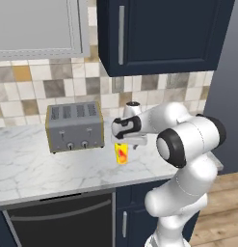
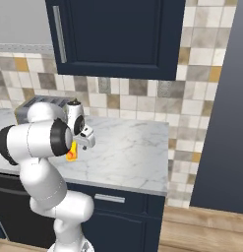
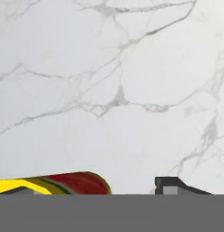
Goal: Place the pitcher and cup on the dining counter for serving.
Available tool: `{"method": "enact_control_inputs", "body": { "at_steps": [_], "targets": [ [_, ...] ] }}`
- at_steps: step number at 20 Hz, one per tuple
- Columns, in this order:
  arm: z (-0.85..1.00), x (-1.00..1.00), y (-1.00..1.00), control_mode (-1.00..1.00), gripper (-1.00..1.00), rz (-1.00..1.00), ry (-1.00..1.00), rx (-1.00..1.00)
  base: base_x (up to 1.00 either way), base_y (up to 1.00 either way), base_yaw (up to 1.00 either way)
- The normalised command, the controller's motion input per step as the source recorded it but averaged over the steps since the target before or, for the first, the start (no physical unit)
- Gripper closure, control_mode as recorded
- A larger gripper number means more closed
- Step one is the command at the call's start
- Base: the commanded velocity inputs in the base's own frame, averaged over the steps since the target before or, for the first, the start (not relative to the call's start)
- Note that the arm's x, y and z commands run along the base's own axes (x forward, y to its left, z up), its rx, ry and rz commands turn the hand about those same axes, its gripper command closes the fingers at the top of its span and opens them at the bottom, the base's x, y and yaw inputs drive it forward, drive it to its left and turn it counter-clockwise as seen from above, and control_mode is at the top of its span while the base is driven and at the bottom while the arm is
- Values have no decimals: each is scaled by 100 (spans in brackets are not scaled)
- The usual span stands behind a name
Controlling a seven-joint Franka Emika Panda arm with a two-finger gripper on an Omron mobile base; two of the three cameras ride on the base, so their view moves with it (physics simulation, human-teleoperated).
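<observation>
white arm folded forward, gripper (image 1: 124, 144) pointing down, fingers spread apart.

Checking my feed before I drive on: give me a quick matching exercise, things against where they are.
Things:
1. cup
2. toaster
3. wall cabinet
4. gripper

Places:
A. above the tiled backsplash
B. directly over the cup
C. on the marble worktop, left of the cup in the left base view
D. under the gripper, between its fingers

Pairs: 1-D, 2-C, 3-A, 4-B

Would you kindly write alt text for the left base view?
A white robot arm holds its tool directly over a yellow-and-red cup on a marble worktop. A silver toaster stands left of the cup, before a tiled wall.
</observation>
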Motion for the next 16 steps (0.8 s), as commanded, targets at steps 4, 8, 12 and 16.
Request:
{"method": "enact_control_inputs", "body": {
  "at_steps": [4, 8, 12, 16],
  "targets": [
    [0, 0, 0, -100, 100, 0, 1, 0, 0, 0, 0],
    [0, -5, 0, -100, 100, 0, -1, 0, 0, 0, 0],
    [2, -8, 0, -100, 100, 0, -3, 0, 0, 0, 0],
    [20, -26, 0, -100, 100, 0, -11, 0, 0, 0, 0]
  ]
}}
